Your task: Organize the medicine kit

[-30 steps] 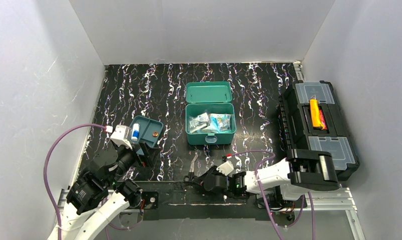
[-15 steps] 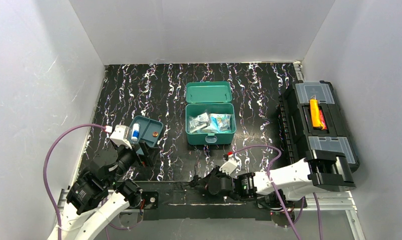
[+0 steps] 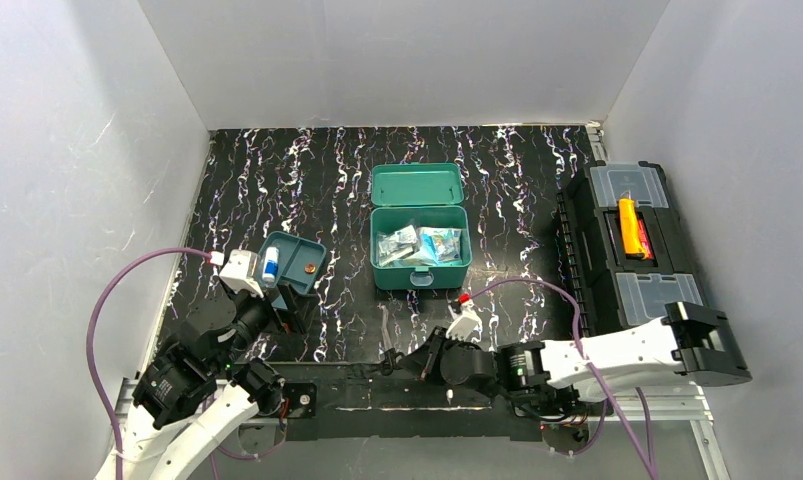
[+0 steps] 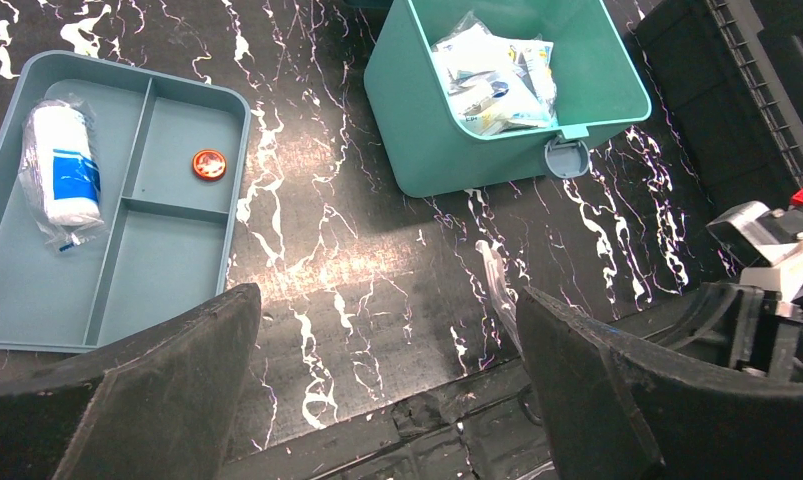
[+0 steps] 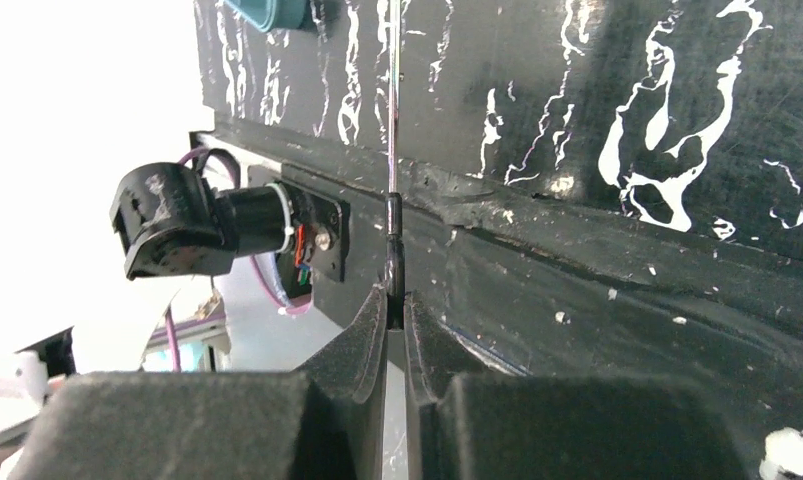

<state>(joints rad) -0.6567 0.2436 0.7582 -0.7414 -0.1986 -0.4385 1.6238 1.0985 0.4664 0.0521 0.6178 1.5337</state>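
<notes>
The teal medicine kit (image 3: 422,274) stands open mid-table, its lid back and several sealed packets (image 3: 417,243) inside; the left wrist view shows its wall (image 4: 457,150). Left of it lies its blue-teal tray (image 3: 307,258) (image 4: 152,270) with a bandage roll (image 3: 270,266) (image 4: 62,175) and a small orange tin (image 3: 303,268) (image 4: 209,163). Above the table's near edge are scissors (image 3: 386,328) (image 4: 497,285). My right gripper (image 3: 405,360) (image 5: 397,295) is shut on their black handle, the blade (image 5: 393,100) seen edge-on. Near the tray's front my left gripper (image 3: 289,305) (image 4: 387,300) hangs open, holding nothing.
A large black toolbox (image 3: 637,250) (image 4: 757,90) with clear compartment lids stands along the right edge, an orange item in its middle. White walls close in the left, back and right sides. The black base rail (image 3: 377,385) runs along the near edge.
My right arm's elbow has swung right and toward the near edge while its gripper stayed at the scissors' handle. The left arm has not moved.
</notes>
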